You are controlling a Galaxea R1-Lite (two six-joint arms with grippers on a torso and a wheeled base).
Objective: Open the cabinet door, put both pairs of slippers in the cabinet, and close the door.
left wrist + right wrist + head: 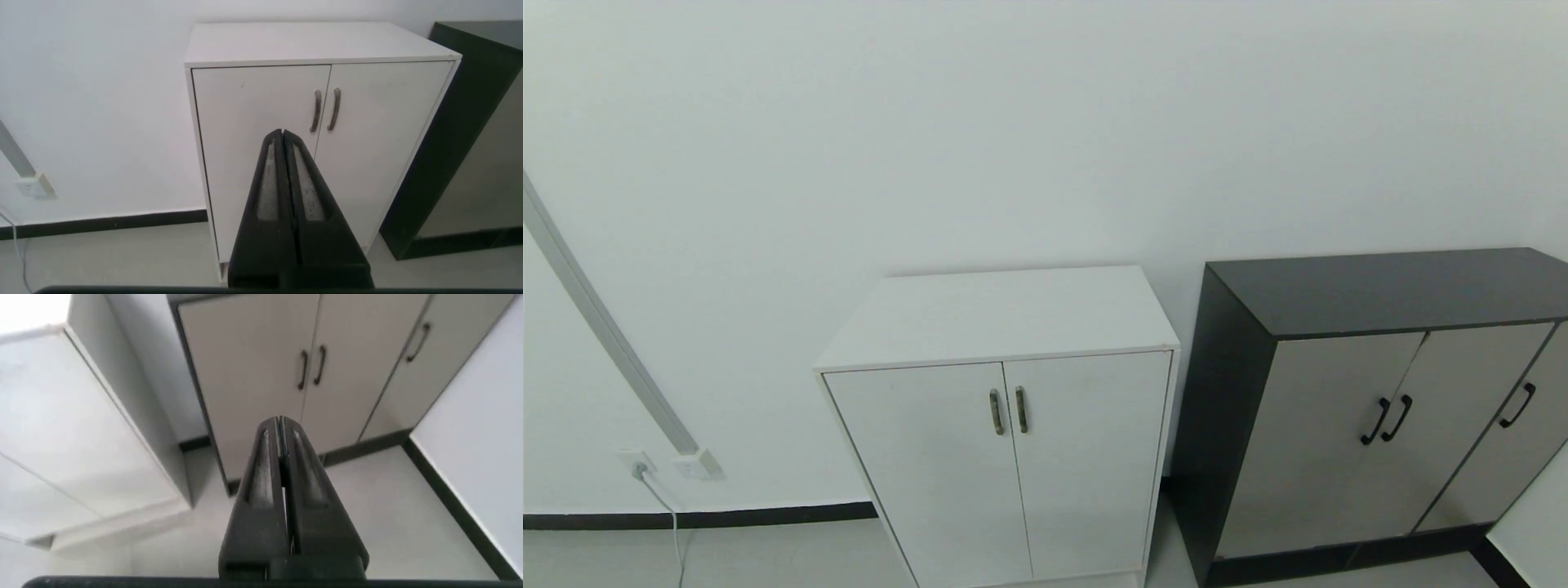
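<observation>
With the left tool (282,135) and right tool (282,423) both clenched on nothing, the white cabinet (1005,314) stands shut at six o'clock, its stiff, probably light doors (931,465) best pulled by the slim, perhaps slippery metal handles (996,412) at their meeting edges.

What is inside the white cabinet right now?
Only the outside can be seen: both doors of the white cabinet are shut, with the two handles side by side at the middle seam. Whatever it holds is covered by the doors.
</observation>
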